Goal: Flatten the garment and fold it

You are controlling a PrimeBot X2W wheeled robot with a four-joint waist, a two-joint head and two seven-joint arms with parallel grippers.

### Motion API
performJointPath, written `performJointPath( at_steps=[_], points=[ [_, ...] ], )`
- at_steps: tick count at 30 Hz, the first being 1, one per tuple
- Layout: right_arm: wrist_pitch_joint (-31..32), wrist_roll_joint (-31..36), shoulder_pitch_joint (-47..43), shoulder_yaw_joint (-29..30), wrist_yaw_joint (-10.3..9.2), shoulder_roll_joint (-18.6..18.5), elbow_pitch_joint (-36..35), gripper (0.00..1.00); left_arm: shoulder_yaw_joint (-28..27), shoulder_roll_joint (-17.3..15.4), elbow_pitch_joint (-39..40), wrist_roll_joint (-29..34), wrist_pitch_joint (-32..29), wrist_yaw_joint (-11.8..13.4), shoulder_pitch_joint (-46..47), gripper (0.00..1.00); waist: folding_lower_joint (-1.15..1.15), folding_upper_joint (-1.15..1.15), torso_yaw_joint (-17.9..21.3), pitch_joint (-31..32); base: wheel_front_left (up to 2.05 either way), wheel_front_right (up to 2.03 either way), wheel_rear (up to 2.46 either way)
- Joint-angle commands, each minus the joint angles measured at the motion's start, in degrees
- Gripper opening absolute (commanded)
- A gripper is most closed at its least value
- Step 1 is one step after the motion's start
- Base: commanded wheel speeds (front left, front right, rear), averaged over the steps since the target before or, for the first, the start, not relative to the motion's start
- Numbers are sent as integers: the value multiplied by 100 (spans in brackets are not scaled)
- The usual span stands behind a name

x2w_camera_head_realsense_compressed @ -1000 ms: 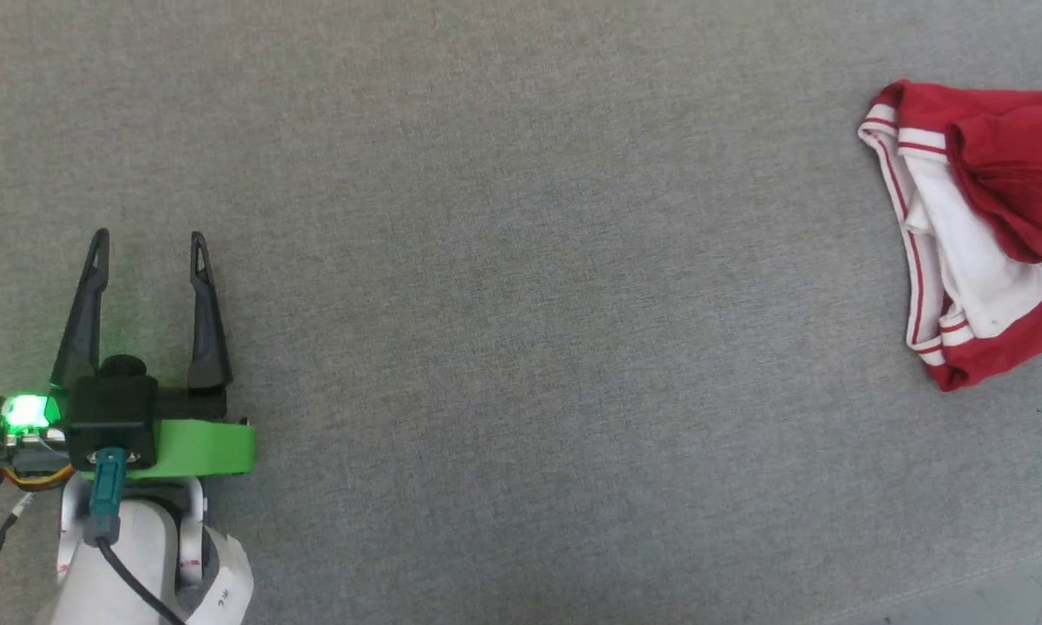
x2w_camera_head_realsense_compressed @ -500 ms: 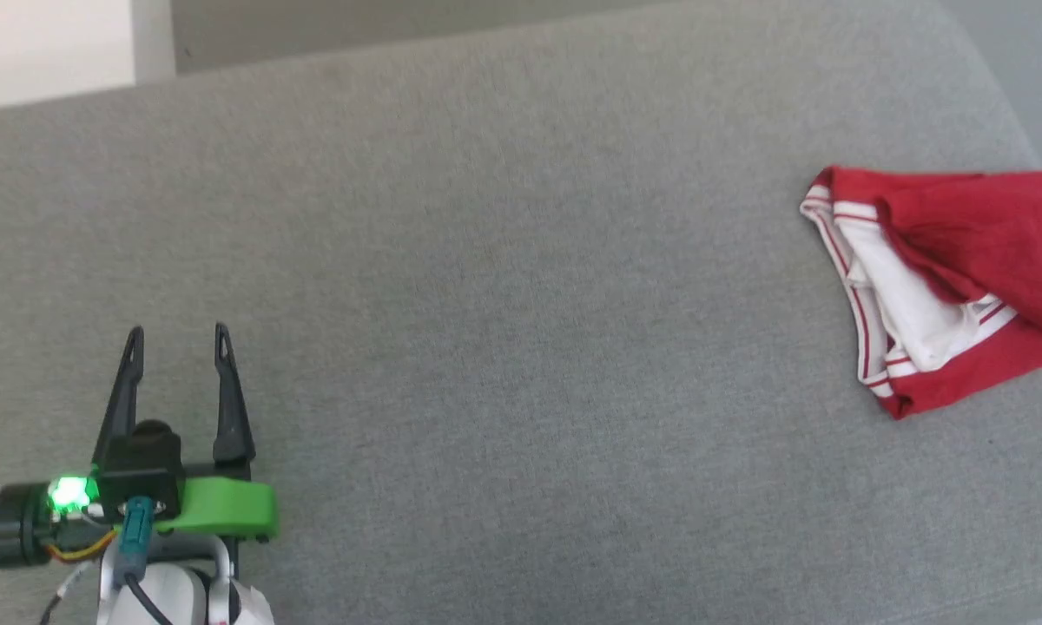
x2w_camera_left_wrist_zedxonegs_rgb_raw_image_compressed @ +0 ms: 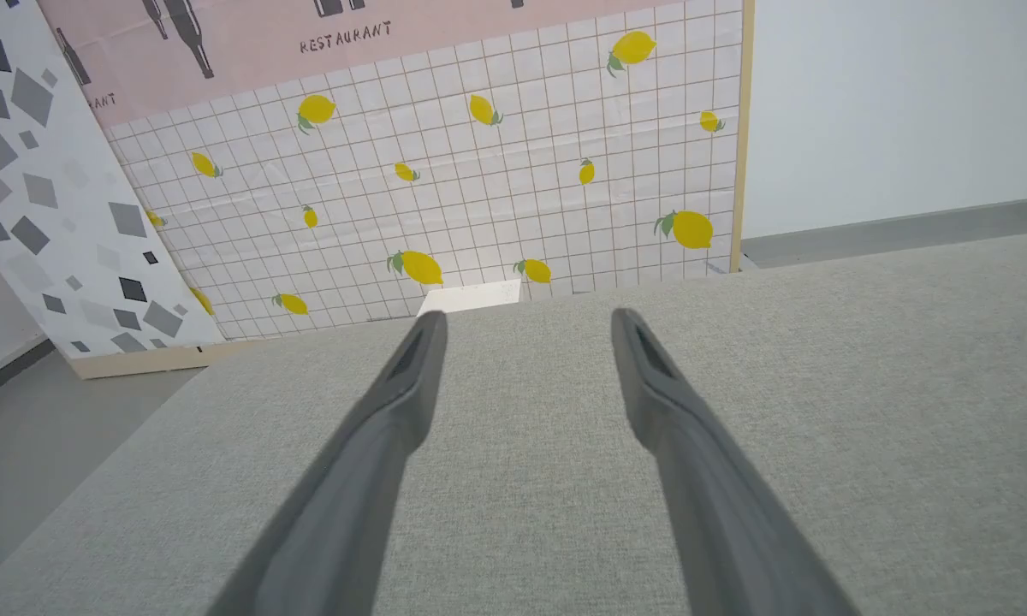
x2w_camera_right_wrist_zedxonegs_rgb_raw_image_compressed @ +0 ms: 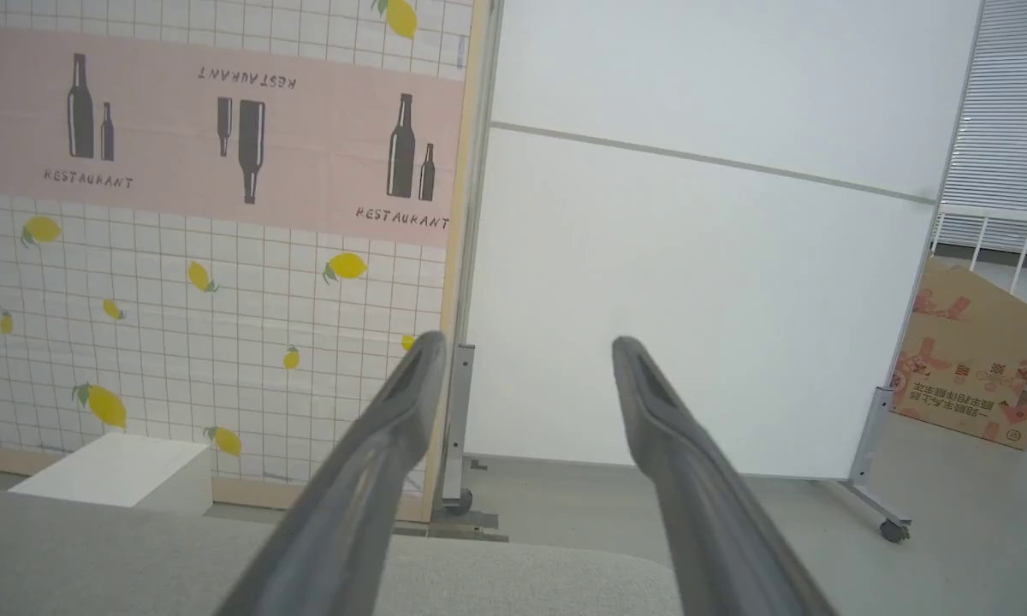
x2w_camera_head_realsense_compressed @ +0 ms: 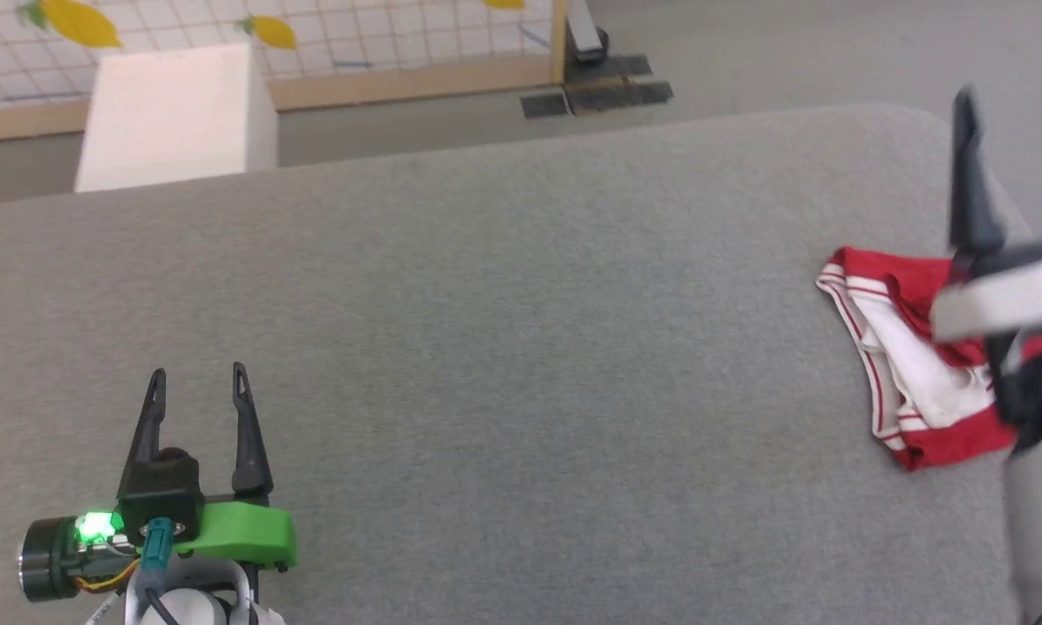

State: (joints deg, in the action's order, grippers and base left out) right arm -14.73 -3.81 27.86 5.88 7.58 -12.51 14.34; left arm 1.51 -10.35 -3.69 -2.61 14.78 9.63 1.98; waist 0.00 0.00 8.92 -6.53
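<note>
Left gripper (x2w_camera_head_realsense_compressed: 198,378) spread wide, empty, low at near left over grey bench (x2w_camera_head_realsense_compressed: 521,347). Right gripper (x2w_camera_head_realsense_compressed: 1013,91) blurred at far right, fingers apart too, gripping nothing, aimed toward white partition (x2w_camera_right_wrist_zedxonegs_rgb_raw_image_compressed: 693,299) beyond bench. Garment (x2w_camera_head_realsense_compressed: 907,395) lies bunched at bench's right end, red with white and striped trim, partly hidden behind right arm.

Garment (x2w_camera_head_realsense_compressed: 899,391) lies on the table's (x2w_camera_head_realsense_compressed: 521,347) right end, right tool (x2w_camera_head_realsense_compressed: 1013,88) above it; left tool (x2w_camera_head_realsense_compressed: 198,373) sits near-left (well apart), box (x2w_camera_head_realsense_compressed: 174,113) behind table.
</note>
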Motion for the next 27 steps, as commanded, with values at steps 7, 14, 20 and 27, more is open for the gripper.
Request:
performJointPath(
  at_steps=[7,14,20,27],
  points=[
    [-26,21,-1522,252,-9,758,-647,100,14,116,-142,-9,22,-50,-220,100,0,0,-578,651,0,0,0],
    [-26,-94,-2453,176,-9,949,-942,100,23,146,-188,23,22,-127,-398,100,0,0,-767,908,0,0,0],
    [-27,-310,-2915,100,-9,961,-1129,100,47,184,-121,68,22,-140,-478,100,0,0,-895,968,0,0,0],
    [-27,-331,-3173,83,-9,962,-1165,100,60,186,-173,106,22,-176,-457,100,0,0,-933,899,0,0,0]
  ],
)
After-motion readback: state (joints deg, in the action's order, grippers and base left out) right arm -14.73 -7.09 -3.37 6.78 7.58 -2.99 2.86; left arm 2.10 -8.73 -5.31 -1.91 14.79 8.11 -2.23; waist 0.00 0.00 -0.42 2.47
